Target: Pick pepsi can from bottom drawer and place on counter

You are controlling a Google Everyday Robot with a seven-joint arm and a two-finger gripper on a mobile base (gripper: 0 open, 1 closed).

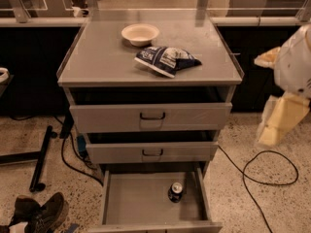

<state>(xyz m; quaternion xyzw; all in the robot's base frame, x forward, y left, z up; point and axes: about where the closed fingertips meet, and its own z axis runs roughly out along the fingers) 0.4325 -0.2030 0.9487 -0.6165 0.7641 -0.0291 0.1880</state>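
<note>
The pepsi can (176, 191) stands upright on the floor of the open bottom drawer (131, 203), right of its middle, silver lid up. The counter (102, 57) is the grey top of the cabinet, above the two upper drawers. My gripper (278, 122) hangs at the right edge of the view, beside the cabinet at the height of the upper drawers. It is well above and to the right of the can and holds nothing that shows.
A white bowl (140, 33) and a blue-and-white snack bag (166, 59) lie on the counter. The two upper drawers (150, 116) stand slightly open. A black cable (269, 176) loops on the floor at the right. Shoes (41, 212) and a black stand foot (41, 157) are at the left.
</note>
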